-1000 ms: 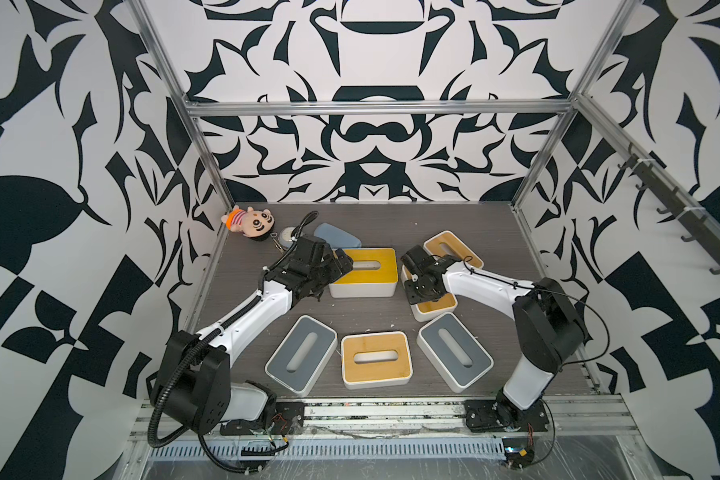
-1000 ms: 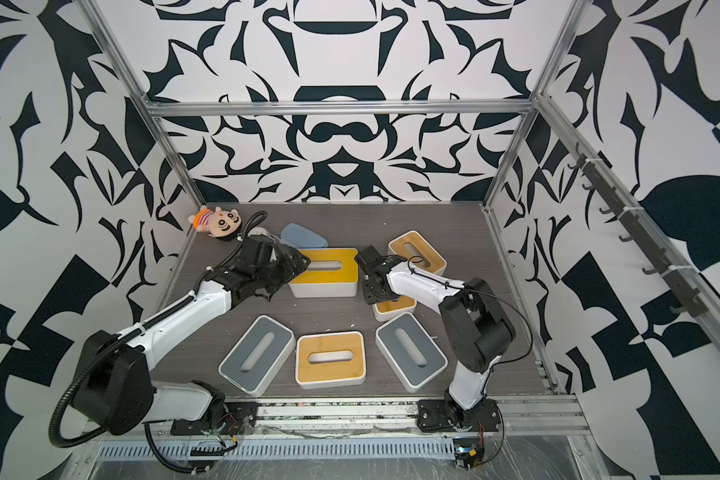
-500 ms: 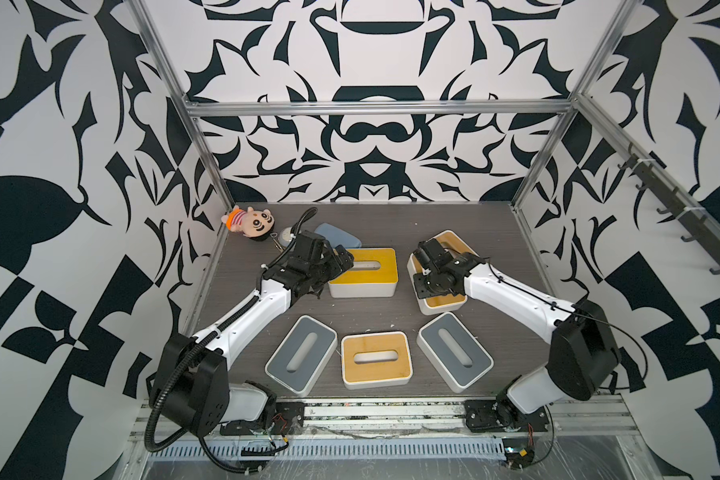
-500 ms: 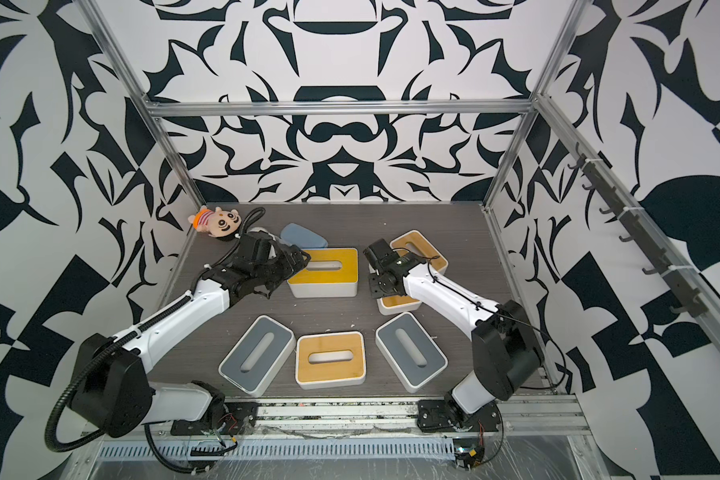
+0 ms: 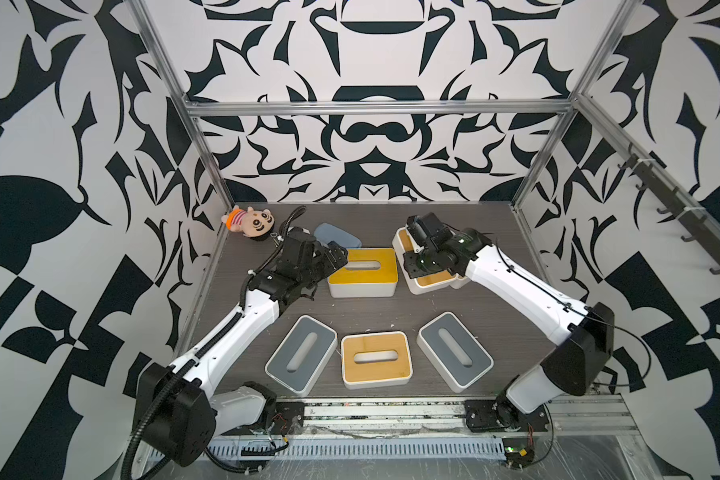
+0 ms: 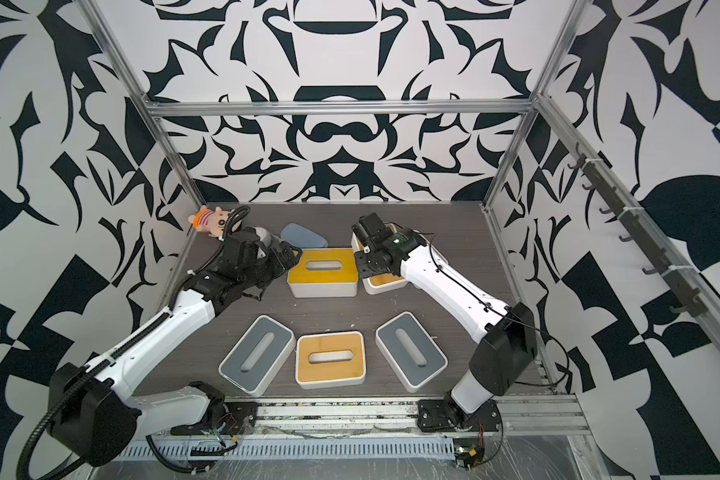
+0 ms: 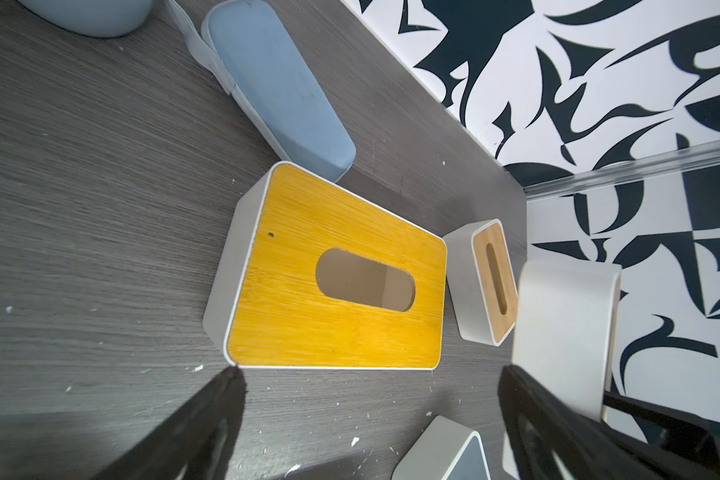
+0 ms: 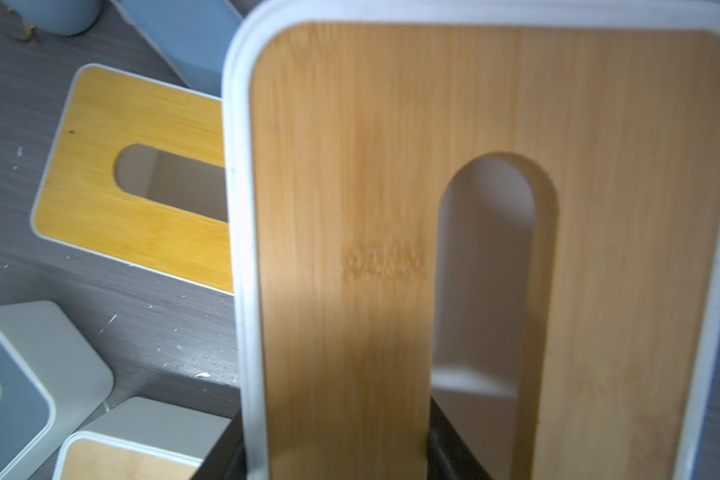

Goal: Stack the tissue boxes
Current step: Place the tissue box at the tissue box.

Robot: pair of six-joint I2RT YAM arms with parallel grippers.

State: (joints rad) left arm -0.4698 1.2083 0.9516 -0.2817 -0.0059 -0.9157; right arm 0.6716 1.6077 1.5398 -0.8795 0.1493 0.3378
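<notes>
The left arm (image 5: 233, 332) and right arm (image 5: 524, 295) are showing white link shells, black joints and small dark screws; corrugated black conduit (image 5: 284, 222) is running along the left, thin cable (image 5: 535, 286) along the right.

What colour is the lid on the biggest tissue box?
Bright yellow with wood grain. The lid shows best in the left wrist view.
</notes>
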